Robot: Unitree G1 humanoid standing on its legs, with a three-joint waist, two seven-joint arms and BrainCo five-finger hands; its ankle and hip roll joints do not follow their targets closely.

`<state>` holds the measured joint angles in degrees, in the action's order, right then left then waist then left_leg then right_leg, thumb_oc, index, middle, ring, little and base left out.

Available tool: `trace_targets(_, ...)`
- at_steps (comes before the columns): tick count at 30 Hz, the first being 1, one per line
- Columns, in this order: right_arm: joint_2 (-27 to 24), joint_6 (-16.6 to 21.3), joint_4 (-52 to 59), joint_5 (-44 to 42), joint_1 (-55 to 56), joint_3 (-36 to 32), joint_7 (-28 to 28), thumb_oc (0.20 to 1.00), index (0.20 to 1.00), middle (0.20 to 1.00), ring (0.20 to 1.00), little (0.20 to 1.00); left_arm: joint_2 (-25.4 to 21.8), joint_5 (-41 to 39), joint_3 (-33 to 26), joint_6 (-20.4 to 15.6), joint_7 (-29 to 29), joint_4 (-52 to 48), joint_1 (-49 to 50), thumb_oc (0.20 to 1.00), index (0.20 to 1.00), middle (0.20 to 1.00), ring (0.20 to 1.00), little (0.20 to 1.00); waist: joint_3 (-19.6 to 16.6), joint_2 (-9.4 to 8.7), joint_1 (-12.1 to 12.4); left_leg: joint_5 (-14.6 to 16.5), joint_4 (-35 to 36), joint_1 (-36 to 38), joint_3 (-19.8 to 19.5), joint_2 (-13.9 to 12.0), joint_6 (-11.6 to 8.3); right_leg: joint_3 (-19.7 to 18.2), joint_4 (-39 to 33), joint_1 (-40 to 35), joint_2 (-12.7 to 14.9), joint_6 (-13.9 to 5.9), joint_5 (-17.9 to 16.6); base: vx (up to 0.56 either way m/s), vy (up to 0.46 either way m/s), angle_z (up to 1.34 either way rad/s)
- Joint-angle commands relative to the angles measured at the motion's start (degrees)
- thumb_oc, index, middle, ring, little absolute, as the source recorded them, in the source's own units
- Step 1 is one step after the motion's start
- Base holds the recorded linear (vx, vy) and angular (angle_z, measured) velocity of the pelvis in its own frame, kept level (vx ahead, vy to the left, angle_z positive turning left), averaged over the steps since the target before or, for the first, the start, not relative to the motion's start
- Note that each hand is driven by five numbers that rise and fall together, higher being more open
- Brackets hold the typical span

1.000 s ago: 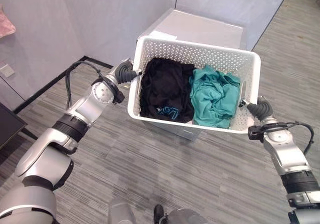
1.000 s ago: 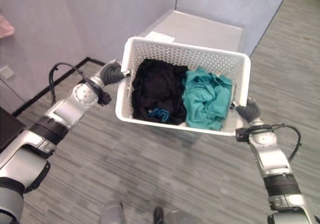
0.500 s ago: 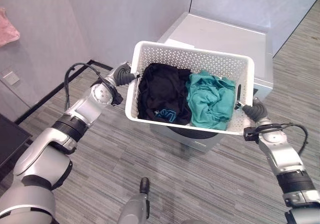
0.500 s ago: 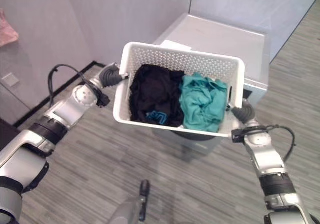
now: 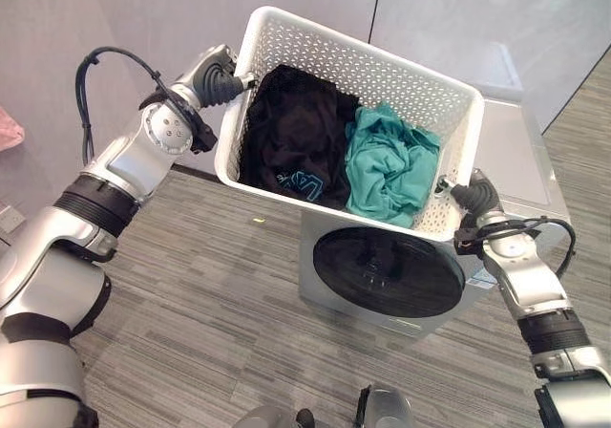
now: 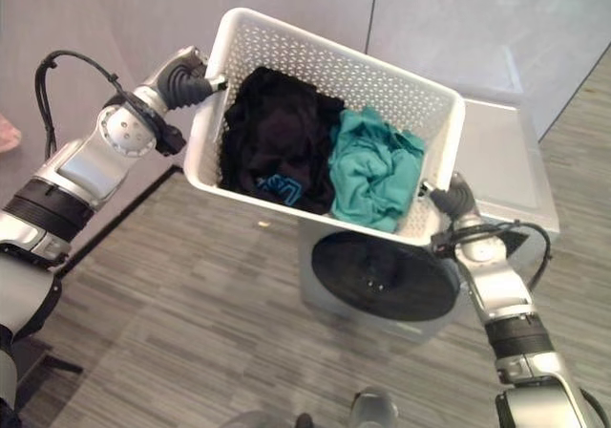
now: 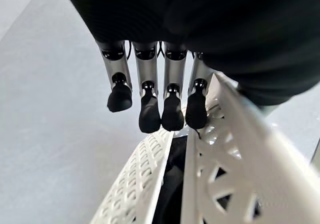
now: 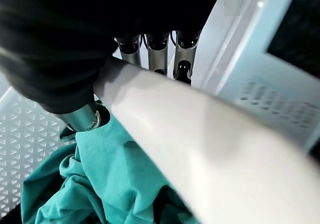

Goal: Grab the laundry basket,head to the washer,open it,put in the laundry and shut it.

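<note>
Gripping opposite end rims, left hand (image 5: 218,76) and right hand (image 5: 470,197) curl onto the white laundry basket (image 5: 416,94), carried between them above the washer (image 5: 391,273). Stiff, light plastic; soft clothes (image 5: 386,165) may shift.

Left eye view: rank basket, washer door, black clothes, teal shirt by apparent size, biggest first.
1. Basket
2. Washer door, partly behind the basket
3. Black clothes
4. Teal shirt

The basket is nearer the camera, so true size is unsure.
</note>
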<state>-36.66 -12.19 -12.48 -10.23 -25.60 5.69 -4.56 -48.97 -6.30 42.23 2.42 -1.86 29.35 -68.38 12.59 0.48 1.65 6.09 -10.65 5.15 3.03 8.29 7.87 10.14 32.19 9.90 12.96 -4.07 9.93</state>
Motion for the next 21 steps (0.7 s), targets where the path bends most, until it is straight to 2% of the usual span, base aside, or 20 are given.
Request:
trace_targets(1,-2.66,5.45,1.44,1.53,-6.60,-0.66,1.25,0.200,0.200,0.200,0.200,0.200,3.80,0.82,-0.59,-4.37,-0.91,-1.82,-2.42,0.200,0.200,0.200,0.200,0.200,-7.19,3.74,1.65,1.03,4.02,2.05,-3.06,-7.37,-3.37,0.23,-4.79,-3.19,-1.44,-3.58,-6.59,0.11,-0.034,-0.32)
trace_targets(5,-3.92,5.11,2.28,2.03,-5.39,-1.85,1.72,0.200,0.200,0.200,0.200,0.200,3.87,1.12,-0.68,-4.43,-0.67,-1.64,-2.30,0.200,0.200,0.200,0.200,0.200,-7.22,3.75,1.48,1.69,4.10,2.93,-2.64,-7.72,-3.92,-2.25,-10.72,-2.64,-2.19,-4.33,-8.56,0.16,-0.098,-0.22)
trace_targets(6,-6.27,4.99,3.30,2.01,-3.06,-4.72,1.66,0.200,0.200,0.200,0.200,0.200,4.66,2.01,-0.53,-4.76,-0.40,-1.14,-2.22,0.200,0.200,0.200,0.200,0.200,-7.29,3.28,0.47,1.96,3.80,3.32,-2.65,-7.93,-4.75,-4.13,-15.33,-2.68,-3.01,-5.08,-10.25,0.17,-0.125,-0.10)
trace_targets(7,-6.32,4.94,3.46,2.03,-2.80,-4.96,1.70,0.200,0.200,0.200,0.200,0.200,4.84,2.04,-0.45,-4.79,-0.41,-1.07,-2.29,0.200,0.200,0.200,0.200,0.200,-7.34,3.37,0.57,1.98,3.75,3.30,-2.70,-8.03,-4.76,-4.03,-15.73,-2.89,-3.11,-5.08,-10.47,0.24,-0.193,0.00)
trace_targets(9,-8.33,4.91,4.04,1.77,-0.85,-7.29,1.79,0.200,0.200,0.200,0.200,0.200,5.83,2.59,-0.19,-4.98,-0.04,-0.36,-2.50,0.200,0.200,0.200,0.200,0.200,-7.95,2.67,-0.09,2.96,3.54,3.64,-2.81,-8.36,-5.55,-4.79,-20.08,-4.74,-3.68,-5.05,-9.62,0.17,-0.162,0.34)
trace_targets(11,-9.98,5.07,4.79,1.32,0.79,-9.43,1.49,0.200,0.200,0.200,0.200,0.200,6.93,2.75,0.25,-5.26,0.31,-0.19,-2.88,0.200,0.200,0.200,0.200,0.200,-8.43,2.10,-0.76,2.54,2.50,3.35,-3.33,-9.01,-6.53,-5.52,-22.69,-7.00,-5.28,-4.60,-9.42,0.16,-0.199,0.37)
trace_targets(14,-12.05,5.58,5.35,0.41,2.43,-11.65,1.22,0.200,0.200,0.200,0.200,0.200,8.83,3.11,0.51,-5.29,0.27,-0.03,-2.61,0.200,0.200,0.200,0.200,0.200,-9.06,1.57,-1.69,1.50,1.54,3.61,-3.49,-11.11,-8.38,-4.24,-24.32,-8.67,-7.09,-3.73,-8.48,0.15,-0.230,0.21)
trace_targets(15,-12.98,5.75,4.63,-0.20,2.36,-11.71,0.95,0.200,0.200,0.200,0.200,0.200,9.61,3.26,1.10,-5.31,0.15,0.41,-3.16,0.200,0.200,0.200,0.200,0.200,-9.48,1.23,-2.06,-0.25,-0.16,3.18,-3.94,-12.94,-9.96,-2.91,-25.42,-9.88,-8.39,-2.71,-7.55,0.15,-0.314,0.10)
trace_targets(17,-13.63,5.43,3.87,-0.61,1.78,-11.03,0.93,0.200,0.200,0.200,0.200,0.200,9.42,2.70,2.07,-5.03,0.56,0.50,-4.15,0.200,0.200,0.200,0.200,0.200,-8.99,0.40,-2.06,-3.68,-7.92,-0.41,-4.32,-14.68,-10.90,-2.54,-26.60,-11.40,-9.35,-1.30,-7.03,0.07,-0.302,0.06)
trace_targets(19,-14.21,5.01,3.78,-1.09,1.06,-9.69,1.14,0.200,0.200,0.200,0.200,0.200,9.18,1.87,3.16,-4.48,1.25,0.09,-5.31,0.200,0.200,0.200,0.200,0.200,-7.74,-0.56,-1.71,-6.41,-17.36,-4.64,-5.65,-15.35,-10.22,-3.59,-27.32,-12.46,-10.59,0.66,-6.71,-0.01,-0.284,0.04)
trace_targets(20,-14.48,4.79,3.47,-1.68,0.26,-8.83,0.87,0.200,0.200,0.200,0.200,0.200,9.45,0.95,3.40,-4.02,1.51,-0.14,-5.51,0.200,0.200,0.200,0.200,0.200,-6.71,-0.89,-1.92,-8.21,-25.12,-8.95,-5.30,-17.07,-9.40,-3.50,-28.84,-13.90,-11.69,2.03,-6.42,-0.03,-0.217,-0.10)
trace_targets(21,-14.49,4.81,3.40,-1.71,0.18,-8.81,0.85,0.200,0.200,0.200,0.200,0.200,9.44,0.92,3.43,-3.98,1.51,-0.14,-5.58,0.200,0.200,0.200,0.200,0.200,-6.68,-0.77,-1.98,-8.06,-25.59,-9.26,-5.44,-17.18,-9.39,-3.42,-29.01,-13.93,-11.83,2.07,-6.51,0.00,-0.177,-0.17)
